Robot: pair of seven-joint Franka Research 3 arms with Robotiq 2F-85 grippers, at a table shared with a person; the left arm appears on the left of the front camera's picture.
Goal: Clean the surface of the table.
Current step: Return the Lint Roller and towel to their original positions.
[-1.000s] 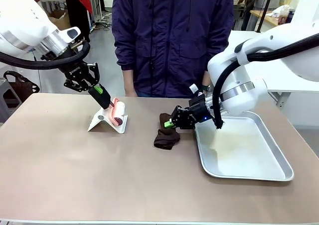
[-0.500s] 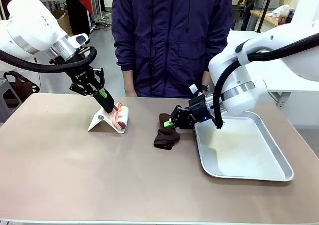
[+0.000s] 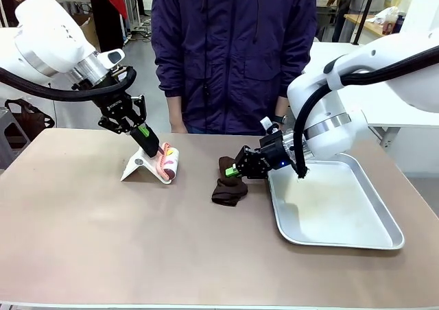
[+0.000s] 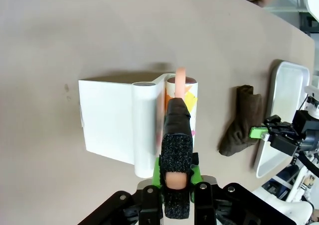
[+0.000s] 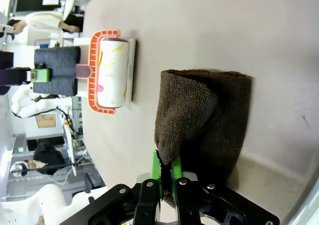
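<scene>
Your worktop [image 3: 103, 241] spans the whole near view, no wiping visible now; judging by the opening hands, cleaning's nearly done. Right hand [image 3: 236, 170] letting go of the brown cloth [image 3: 228, 188] beside the tray [image 3: 343, 236]. Farther left, left hand [image 3: 152, 147] releases the lint roller [image 3: 169, 163] handle; dirt too fine to see

Both arms are glossy white with silver wrist rings and looping black cables; each black hand [image 3: 152, 147] (green pads at the fingertips) looks alike.
</scene>
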